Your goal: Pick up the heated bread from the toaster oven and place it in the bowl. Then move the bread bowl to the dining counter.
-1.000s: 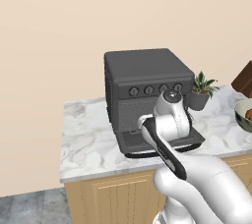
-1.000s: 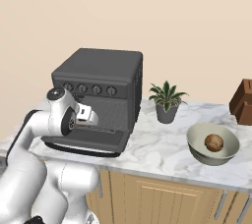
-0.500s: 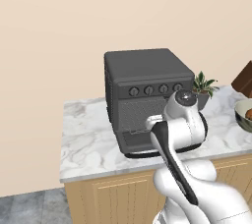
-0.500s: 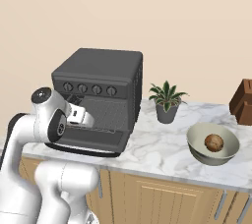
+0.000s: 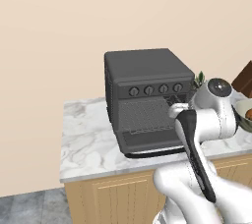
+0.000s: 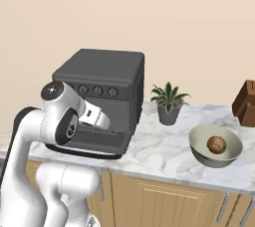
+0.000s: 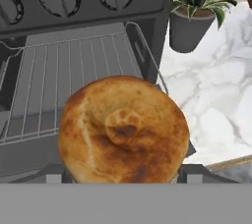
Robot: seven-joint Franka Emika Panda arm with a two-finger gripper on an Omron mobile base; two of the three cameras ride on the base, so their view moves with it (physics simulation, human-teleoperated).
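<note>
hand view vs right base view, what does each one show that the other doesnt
Hand view: the heated bread up close, sitting between the fingertips in front of the open door.
Right base view: the bowl with a round brown thing inside it, the arm, and a brown block at the far right.
Both: the toaster oven with its knobs, the potted plant and the marble counter.

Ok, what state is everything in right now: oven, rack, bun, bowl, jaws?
Toaster oven: door dropped open.
Rack: bare, sitting in the oven mouth.
Bun: gripped between the jaws, in front of the rack.
Jaws: shut on the bun's sides.
Bowl: upright on the counter, with a brown round lump inside.
Plant: upright in its pot.
</note>
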